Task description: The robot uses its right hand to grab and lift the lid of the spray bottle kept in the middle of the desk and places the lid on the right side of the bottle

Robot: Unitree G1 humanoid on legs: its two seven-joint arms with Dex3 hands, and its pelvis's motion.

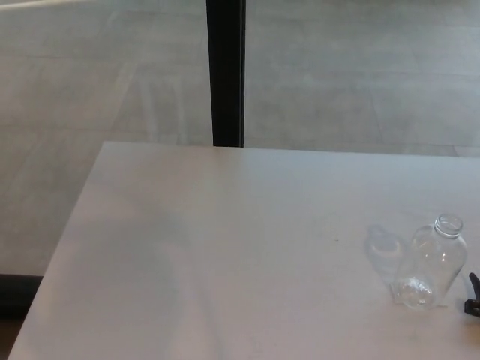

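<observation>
Here, one clear plastic bottle (430, 262) stood upright near the right edge of the smooth, pale, matte tabletop (225, 247), its round mouth open and uncapped. Only a small black part of the right hand (472, 296) showed at the picture's right border, just beside the bottle's base; whether it was released or clenched could not be told. One black post (226, 73) rose behind the tabletop.

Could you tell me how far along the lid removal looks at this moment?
The clear bottle stands upright near the desk's right edge with its neck open, so the lid seems already off. Only a black sliver of the right hand shows right of it. The lid itself is not visible, so placement is unconfirmed.
</observation>
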